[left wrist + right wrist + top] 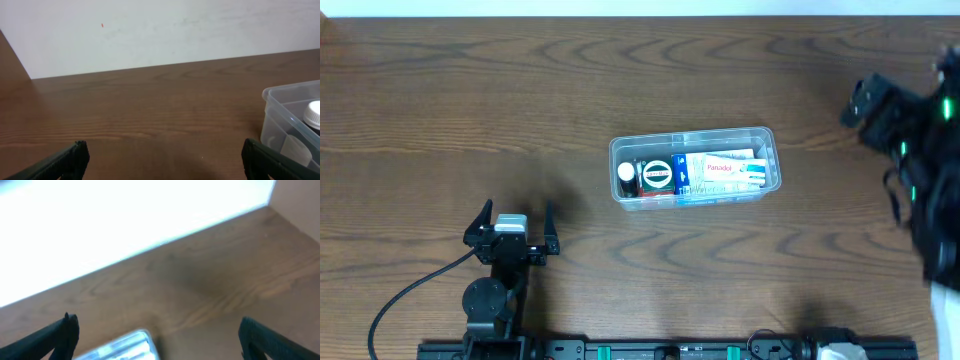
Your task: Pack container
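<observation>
From overhead, the clear container (pixel 695 168) sits near the middle of the brown wooden surface (pixel 440 100), its long side running 9 to 3 o'clock. Inside it, a white-capped bottle (pixel 626 172) stands at the 9 o'clock end. A white box (pixel 720 165) with red lettering fills the 3 o'clock half. Between them is an item with a round dark label (pixel 657 176) that I cannot identify. My left end effector (pixel 517 210) rests at about 8 o'clock from the container, well apart from it, with its fingers spread and nothing between them. My right arm (pixel 910 130) is a dark blur at the 3 o'clock edge, and this view does not show how its fingers stand.

My left wrist camera shows less of the container but from the side. Only one rounded corner and its rim come in at 3 o'clock, with the bottle's ribbed white cap just inside the wall. My two dark fingertips sit at the lower corners, wide apart, with bare wood between them and a pale wall beyond.

My right wrist camera settles what the overhead view could not. My right end effector (pixel 157 322) has its fingers wide apart and holds nothing. Between them at 6 o'clock lies a pale glossy shape (pixel 127 345), blurred. It is a corner of the container.
</observation>
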Action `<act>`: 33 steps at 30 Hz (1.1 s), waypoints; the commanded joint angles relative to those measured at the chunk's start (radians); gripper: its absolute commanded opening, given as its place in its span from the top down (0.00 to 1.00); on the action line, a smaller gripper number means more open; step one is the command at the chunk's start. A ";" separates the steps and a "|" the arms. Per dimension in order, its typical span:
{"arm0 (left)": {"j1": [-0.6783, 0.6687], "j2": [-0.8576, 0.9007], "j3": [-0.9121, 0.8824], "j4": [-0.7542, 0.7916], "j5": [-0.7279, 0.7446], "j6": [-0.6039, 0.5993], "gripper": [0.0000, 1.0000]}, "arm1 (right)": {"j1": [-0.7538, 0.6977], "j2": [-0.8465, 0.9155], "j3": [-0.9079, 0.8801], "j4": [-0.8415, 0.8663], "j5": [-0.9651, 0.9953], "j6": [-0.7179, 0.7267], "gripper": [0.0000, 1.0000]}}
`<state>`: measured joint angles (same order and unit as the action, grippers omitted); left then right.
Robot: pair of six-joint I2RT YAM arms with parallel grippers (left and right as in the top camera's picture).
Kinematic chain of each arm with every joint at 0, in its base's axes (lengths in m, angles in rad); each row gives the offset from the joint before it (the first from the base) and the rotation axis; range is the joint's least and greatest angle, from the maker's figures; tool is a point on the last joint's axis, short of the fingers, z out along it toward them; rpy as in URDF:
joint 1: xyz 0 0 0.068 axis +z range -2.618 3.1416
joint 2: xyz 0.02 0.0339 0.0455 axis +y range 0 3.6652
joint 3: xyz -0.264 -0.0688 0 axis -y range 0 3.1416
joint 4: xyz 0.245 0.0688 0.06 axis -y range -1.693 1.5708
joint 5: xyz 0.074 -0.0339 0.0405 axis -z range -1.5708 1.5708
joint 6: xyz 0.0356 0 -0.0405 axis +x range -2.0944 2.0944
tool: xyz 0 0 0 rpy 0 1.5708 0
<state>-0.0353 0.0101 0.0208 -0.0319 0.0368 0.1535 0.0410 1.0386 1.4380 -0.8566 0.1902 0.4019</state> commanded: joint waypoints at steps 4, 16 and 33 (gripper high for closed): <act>0.004 -0.006 -0.017 -0.041 -0.037 -0.008 0.02 | 0.013 -0.304 -0.422 0.262 -0.107 0.001 0.01; 0.004 -0.006 -0.017 -0.041 -0.037 -0.008 0.02 | 0.013 -0.729 -1.035 0.625 -0.307 -0.074 0.01; 0.004 -0.006 -0.017 -0.041 -0.037 -0.008 0.02 | 0.013 -1.011 -1.369 0.724 -0.291 -0.073 0.01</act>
<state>-0.0353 0.0101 0.0223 -0.0338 0.0261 0.1535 0.0448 0.0418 0.0914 -0.1406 -0.1051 0.3466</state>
